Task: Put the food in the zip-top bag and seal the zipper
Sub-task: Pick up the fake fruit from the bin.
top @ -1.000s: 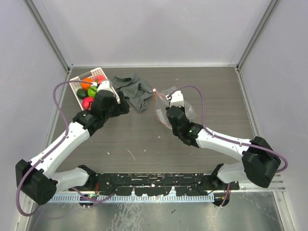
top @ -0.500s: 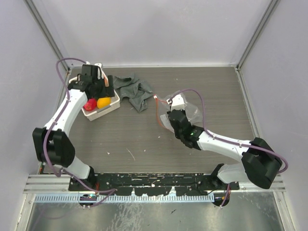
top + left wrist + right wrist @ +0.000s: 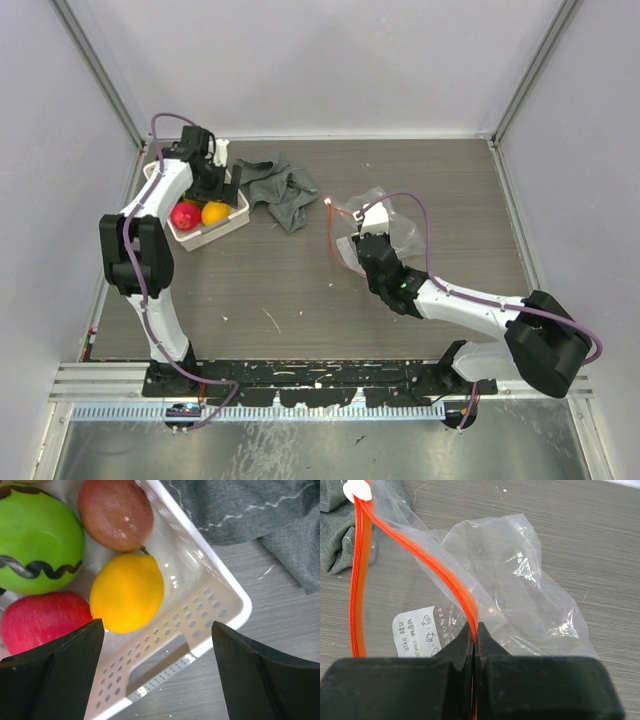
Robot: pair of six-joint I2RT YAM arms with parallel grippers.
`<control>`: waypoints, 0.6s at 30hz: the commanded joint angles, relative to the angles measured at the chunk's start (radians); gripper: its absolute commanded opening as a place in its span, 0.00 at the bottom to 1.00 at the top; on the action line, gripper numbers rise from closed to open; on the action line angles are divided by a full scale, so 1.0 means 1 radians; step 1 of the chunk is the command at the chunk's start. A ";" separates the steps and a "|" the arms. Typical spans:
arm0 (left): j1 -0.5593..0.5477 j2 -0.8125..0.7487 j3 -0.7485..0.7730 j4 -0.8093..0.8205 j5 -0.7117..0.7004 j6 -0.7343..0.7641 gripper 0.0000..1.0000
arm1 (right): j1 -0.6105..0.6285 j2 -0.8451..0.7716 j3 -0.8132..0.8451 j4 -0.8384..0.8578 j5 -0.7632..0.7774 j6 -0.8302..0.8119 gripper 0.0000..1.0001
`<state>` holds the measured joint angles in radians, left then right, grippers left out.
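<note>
The right gripper pinches the zipper of the zip-top bag, which lies on the table right of centre, its mouth held up. The left gripper, fingers spread, hovers over the yellow lemon in the white basket at far left. The thin pinch could slip and let the mouth collapse, and the smooth lemon could squirt aside when squeezed.
</note>
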<state>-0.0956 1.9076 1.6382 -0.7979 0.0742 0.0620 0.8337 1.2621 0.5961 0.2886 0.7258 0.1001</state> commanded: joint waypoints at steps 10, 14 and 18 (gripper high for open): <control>0.075 0.127 0.062 -0.037 0.120 0.091 0.77 | -0.004 -0.022 -0.004 0.095 -0.002 -0.006 0.00; 0.076 0.163 0.074 -0.031 0.119 0.096 0.79 | -0.004 -0.012 -0.003 0.099 -0.009 -0.008 0.00; 0.077 0.194 0.087 -0.019 0.136 0.096 0.80 | -0.004 -0.004 0.002 0.096 -0.019 -0.012 0.00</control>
<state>-0.0185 2.0830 1.6848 -0.8280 0.1726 0.1429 0.8337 1.2613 0.5922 0.3290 0.7139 0.0994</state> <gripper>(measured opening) 0.791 0.047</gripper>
